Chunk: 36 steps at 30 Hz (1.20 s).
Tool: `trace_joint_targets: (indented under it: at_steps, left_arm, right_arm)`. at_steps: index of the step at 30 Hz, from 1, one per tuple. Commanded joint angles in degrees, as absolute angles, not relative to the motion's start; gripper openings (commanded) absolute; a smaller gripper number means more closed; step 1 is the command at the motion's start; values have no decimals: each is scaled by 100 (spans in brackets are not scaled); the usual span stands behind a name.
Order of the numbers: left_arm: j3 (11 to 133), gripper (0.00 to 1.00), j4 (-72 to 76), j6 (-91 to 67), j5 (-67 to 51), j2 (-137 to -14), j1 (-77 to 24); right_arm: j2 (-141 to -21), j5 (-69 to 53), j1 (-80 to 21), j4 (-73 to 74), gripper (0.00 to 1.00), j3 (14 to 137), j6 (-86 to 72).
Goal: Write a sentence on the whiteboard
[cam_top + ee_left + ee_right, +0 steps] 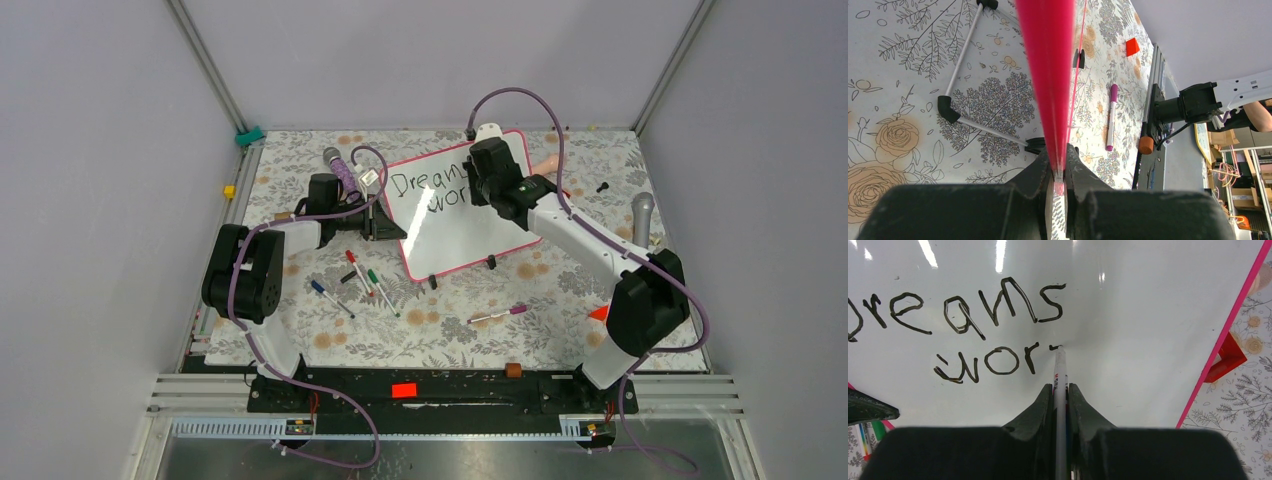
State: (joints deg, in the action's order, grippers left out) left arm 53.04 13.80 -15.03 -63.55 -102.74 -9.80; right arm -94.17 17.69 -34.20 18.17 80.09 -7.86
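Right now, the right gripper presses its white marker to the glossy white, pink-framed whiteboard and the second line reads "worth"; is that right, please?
Not quite. The right gripper does press the white marker to the whiteboard, but the right wrist view shows the second line reading only "wor" plus one starting stroke.

High rear overview, down and forward; two close wrist views; the whiteboard (470, 235) common to all three

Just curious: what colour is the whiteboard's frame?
Pink-red; the whiteboard's frame shows best in the right wrist view.
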Motion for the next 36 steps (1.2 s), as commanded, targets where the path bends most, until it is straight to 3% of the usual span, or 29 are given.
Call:
trace_joint_targets:
  at_steps: [1, 15, 36]
  left_arm:
    - [5291, 0, 1116, -1160, -5327, -10565, -1069]
    - [5282, 0, 1116, -1151, -5324, -10555, -1070]
    - [5290, 0, 1107, -1151, -5321, -10570, -1067]
  right_arm:
    - [-9529, 2162, -3307, 1850, 0, 8164, -847]
    - [-8928, 1638, -3295, 1613, 0, 7938, -731]
    - [-9554, 1591, -3289, 1637, 0, 8379, -737]
